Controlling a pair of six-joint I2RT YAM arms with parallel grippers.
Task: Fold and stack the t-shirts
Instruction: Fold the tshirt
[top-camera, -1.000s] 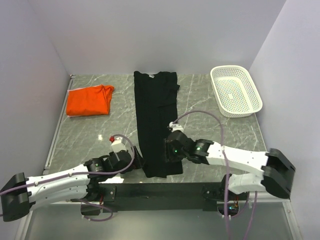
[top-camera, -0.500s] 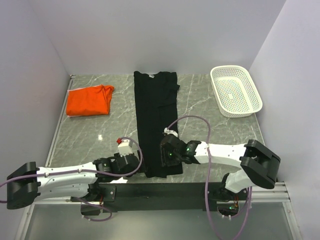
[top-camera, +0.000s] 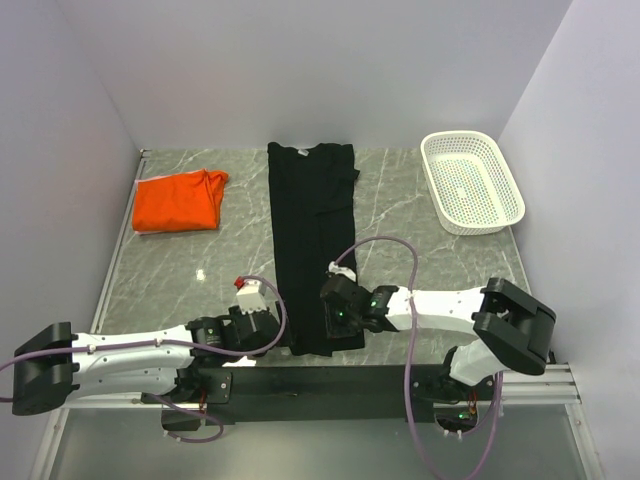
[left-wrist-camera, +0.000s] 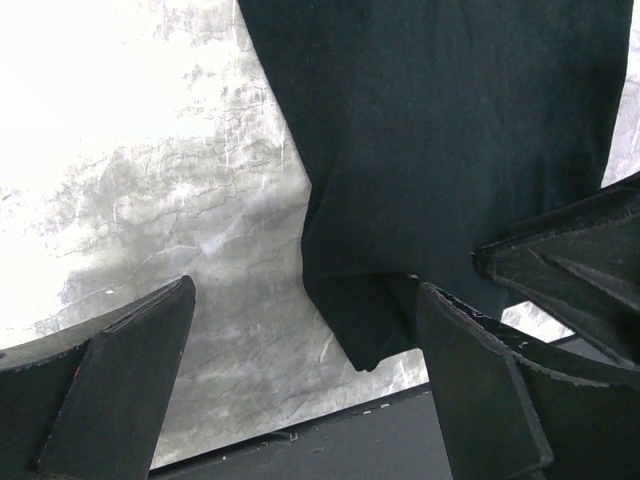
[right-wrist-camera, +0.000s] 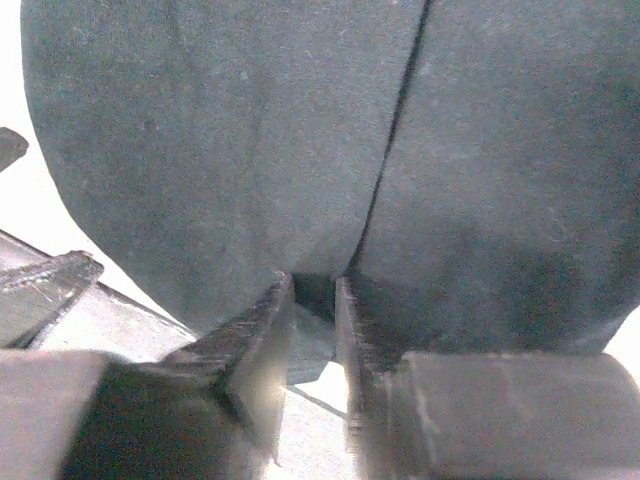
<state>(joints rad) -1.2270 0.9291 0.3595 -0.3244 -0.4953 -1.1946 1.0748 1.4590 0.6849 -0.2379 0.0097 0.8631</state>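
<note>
Right jaws (right-wrist-camera: 312, 330): nearly closed, pinching the black t-shirt (top-camera: 314, 240) at its near hem.
Left jaws (left-wrist-camera: 300, 370): wide apart, empty, straddling the hem corner.
Top view only: orange t-shirt (top-camera: 178, 201) far-left on worktop (top-camera: 420, 260).

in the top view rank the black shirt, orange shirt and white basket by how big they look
1. black shirt, the long folded strip, clearly largest.
2. white basket.
3. orange shirt, folded; close to the basket in size, so this order is unsure.

walls: plain pale lavender, three sides | table (top-camera: 420, 215): grey-green marble with white veins | near edge: black rail (top-camera: 320, 382) | light: even, glare patches
</note>
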